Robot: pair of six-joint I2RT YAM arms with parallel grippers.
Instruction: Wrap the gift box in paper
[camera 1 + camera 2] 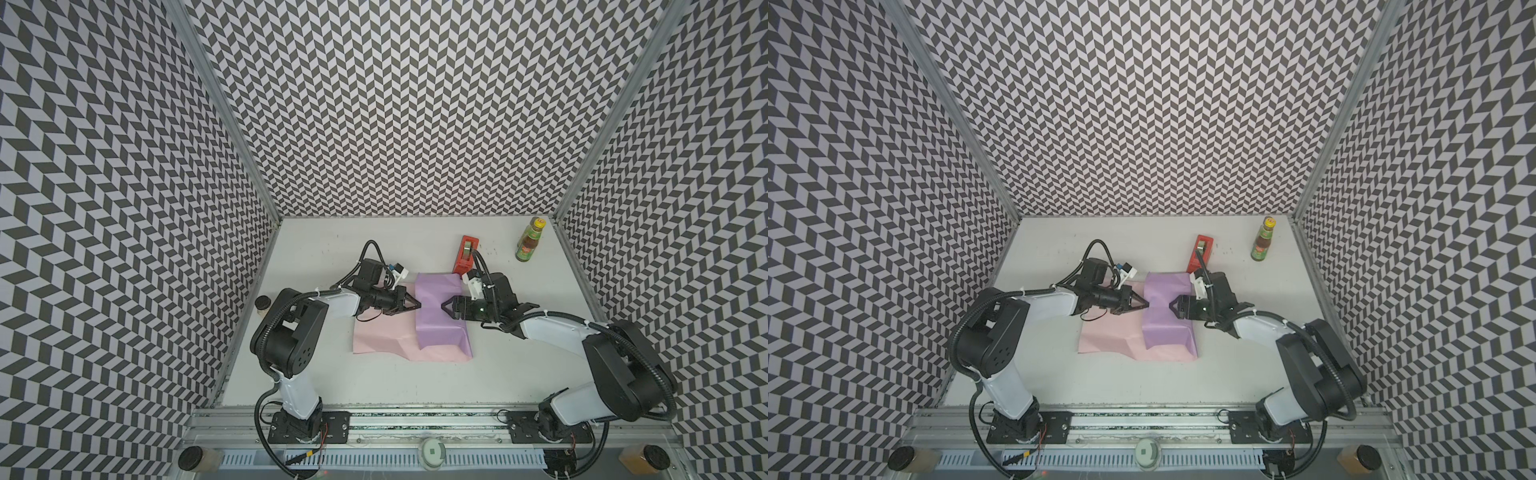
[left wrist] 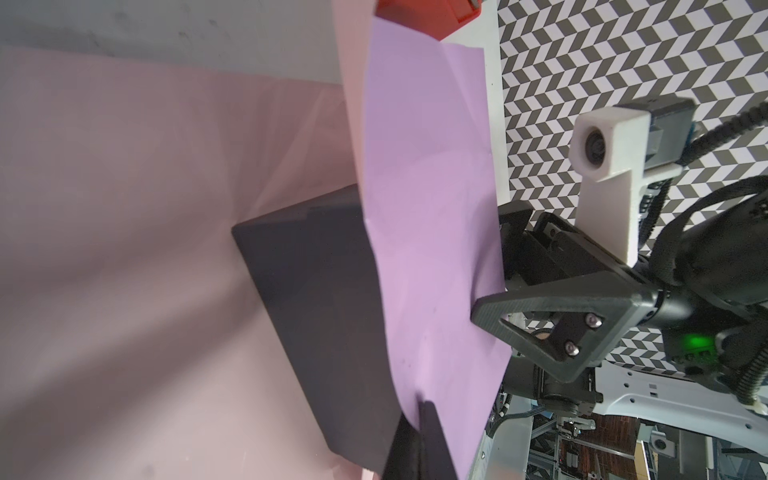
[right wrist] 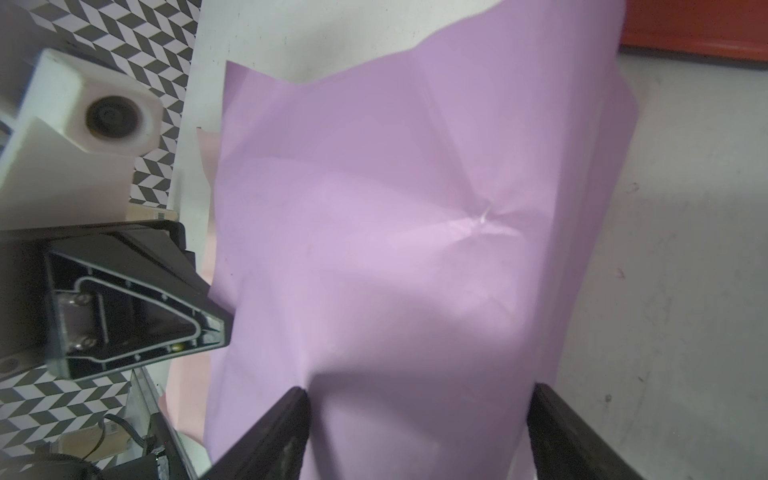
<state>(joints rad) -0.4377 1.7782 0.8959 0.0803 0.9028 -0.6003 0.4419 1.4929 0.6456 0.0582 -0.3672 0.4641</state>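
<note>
Right now the paper (image 1: pixel 437 332) lies spread on the table (image 1: pixel 374 386), pale pink face up, with a lilac flap folded up and over from its right side. The gift box (image 2: pixel 324 299) sits on the pink part of the paper. The lilac flap covers its top, and one dark side and one corner show only in the left wrist view. The left claw (image 1: pixel 417 306) is at the flap's left edge, its jaws pinched together on the thin lilac edge of the paper. The right claw (image 1: pixel 444 304) faces it from the flap's right edge, jaws spread wide. In the right wrist view its two fingers (image 3: pixel 291 428) stand either side of a lilac bulge in the paper, and it grips nothing. Between the two claws the flap narrows to a waist. A red tape dispenser (image 1: pixel 467 253) stands just behind the paper's far right corner. A sauce bottle (image 1: pixel 528 240) stands upright, well behind and to the right of the paper.
</note>
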